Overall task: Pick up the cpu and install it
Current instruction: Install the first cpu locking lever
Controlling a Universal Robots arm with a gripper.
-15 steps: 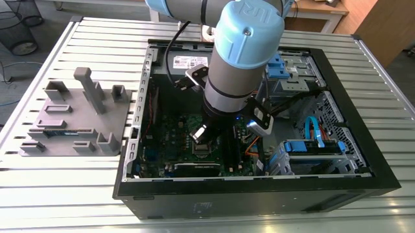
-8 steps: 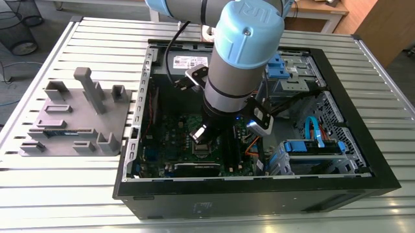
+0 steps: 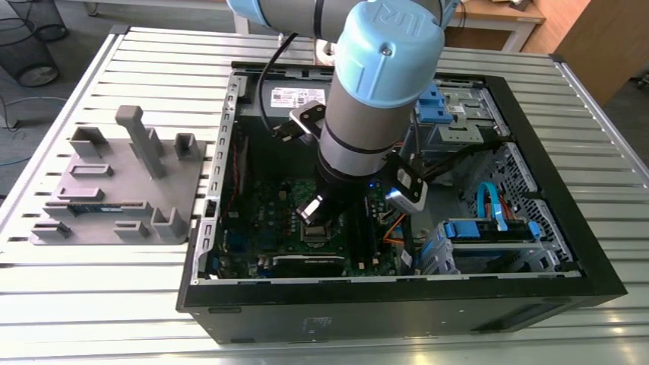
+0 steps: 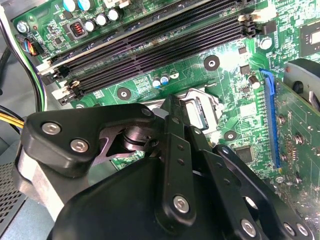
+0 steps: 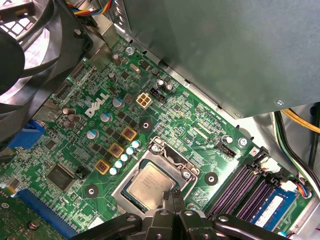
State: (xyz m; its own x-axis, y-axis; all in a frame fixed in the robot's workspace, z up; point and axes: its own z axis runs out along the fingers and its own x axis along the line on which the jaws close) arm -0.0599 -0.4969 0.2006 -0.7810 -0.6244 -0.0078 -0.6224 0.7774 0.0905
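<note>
Chip of shiny silver-grey metal, small and square: the cpu (image 5: 149,184), lying flat in the steel-framed socket (image 5: 132,170) of the green motherboard (image 5: 200,135); seemingly already seated. Black gripper (image 5: 172,194) poised at its edge, fingers (image 5: 177,196) drawn together, as if pressing it level.

Workshop: slatted metal bench (image 3: 91,304), open computer case (image 3: 406,319), grey fixture (image 3: 102,182).

Near corner of the cpu (image 5: 147,185) behind the end effector (image 5: 174,194); socket (image 4: 202,109) largely behind it in the second wrist view.
</note>
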